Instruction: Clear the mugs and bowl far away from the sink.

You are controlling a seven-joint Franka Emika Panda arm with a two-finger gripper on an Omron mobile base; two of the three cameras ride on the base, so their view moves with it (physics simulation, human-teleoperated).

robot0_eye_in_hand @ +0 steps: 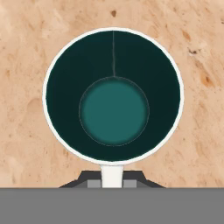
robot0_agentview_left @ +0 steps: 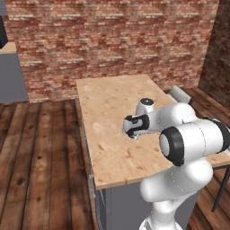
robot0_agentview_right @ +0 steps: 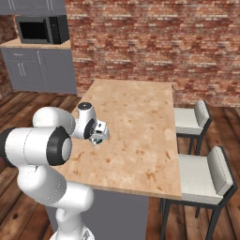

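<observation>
I am looking down at the wooden counter (robot0_agentview_left: 108, 112), and everything here sits by it. On its left side the floor (robot0_agentview_left: 40, 152) is showing dark wood boards. Over the middle of the counter my pincer (robot0_eye_in_hand: 113, 178) is squeezing tight on the white handle of the mug (robot0_eye_in_hand: 113, 94). The mug is teal inside with a thin white rim, and I am seeing straight down into it, with the counter top all around it. I cannot tell if the mug is touching the counter or hanging just above it. My arm (robot0_agentview_right: 42, 145) is bending over the near edge of the counter. On the counter's right side two grey chairs (robot0_agentview_right: 201, 173) are standing close to its edge.
</observation>
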